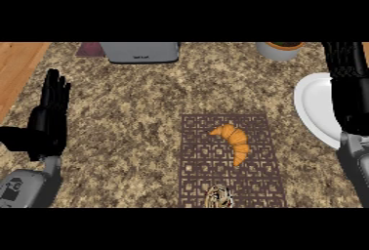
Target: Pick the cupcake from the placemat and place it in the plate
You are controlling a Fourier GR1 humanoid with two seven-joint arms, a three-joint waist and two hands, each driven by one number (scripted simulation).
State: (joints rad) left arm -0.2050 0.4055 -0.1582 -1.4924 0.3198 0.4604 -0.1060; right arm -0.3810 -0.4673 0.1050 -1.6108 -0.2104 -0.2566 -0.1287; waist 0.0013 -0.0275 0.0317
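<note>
Two hands, both w/ fingers straight and together, holding nothing. Left hand (49,114): left edge of frame, fingers up, resting. Right hand (351,85): upper right, extended over the plate (311,105), fingers pointing to the top of frame.

Item 1: cupcake (219,197), bottom centre, at the near edge of the placemat (229,161), partly cut by the lower band. Untouched; well apart from both hands.
Item 2: croissant (235,141), mid-mat, between cupcake and upper mat.
Item 3: plate, right edge of frame, partly under right forearm.
Item 4: toaster (140,52), top centre; pot (280,50), top right.

Step (judged): pick not yet begun. Next move calls for right hand to pull back toward bottom centre, drop to cupcake, curl round it.

Room: open counter (130,127) left of mat; croissant crowds the straight line from cupcake to plate; approach from lower right looks freer.
</note>
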